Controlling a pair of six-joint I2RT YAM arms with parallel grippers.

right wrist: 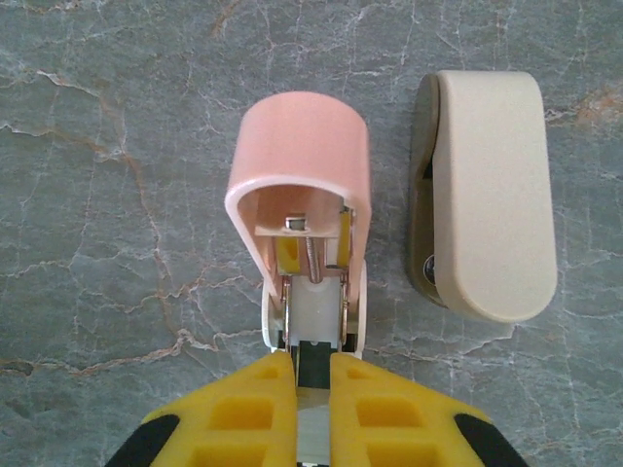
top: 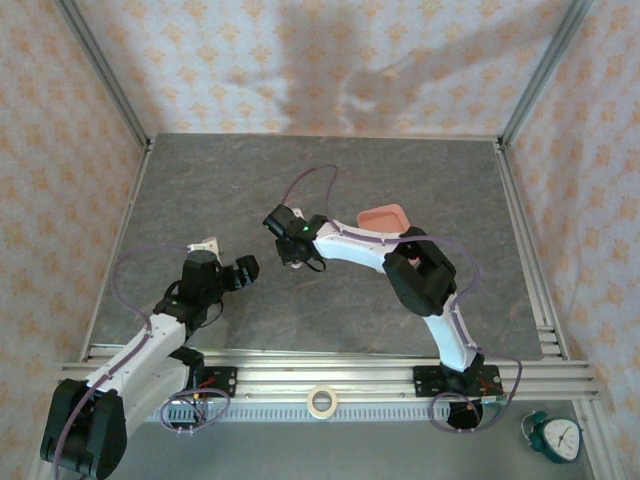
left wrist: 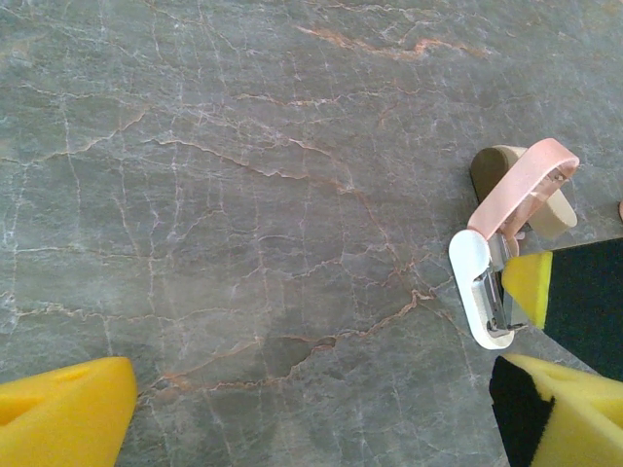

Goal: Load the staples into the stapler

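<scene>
The stapler point(right wrist: 302, 165) lies on the table with its pink lid hinged up and its white base and metal channel point(right wrist: 313, 292) bared. My right gripper point(right wrist: 311, 365) is at the channel's near end, shut on a thin grey strip of staples point(right wrist: 313, 409) that shows between its yellow fingers. From the side, the left wrist view has the stapler point(left wrist: 482, 282) at the right with the right gripper's finger point(left wrist: 531, 287) against it. My left gripper point(left wrist: 311, 418) hangs wide open over bare table, left of the stapler. From above, the left gripper point(top: 245, 272) faces the right gripper point(top: 290, 255).
A beige rounded clip-like object point(right wrist: 482, 195) lies right beside the stapler. A shallow pink tray point(top: 385, 217) sits behind the right arm. A tape roll point(top: 321, 401) and a small clock point(top: 553, 437) rest at the near edge, off the work surface.
</scene>
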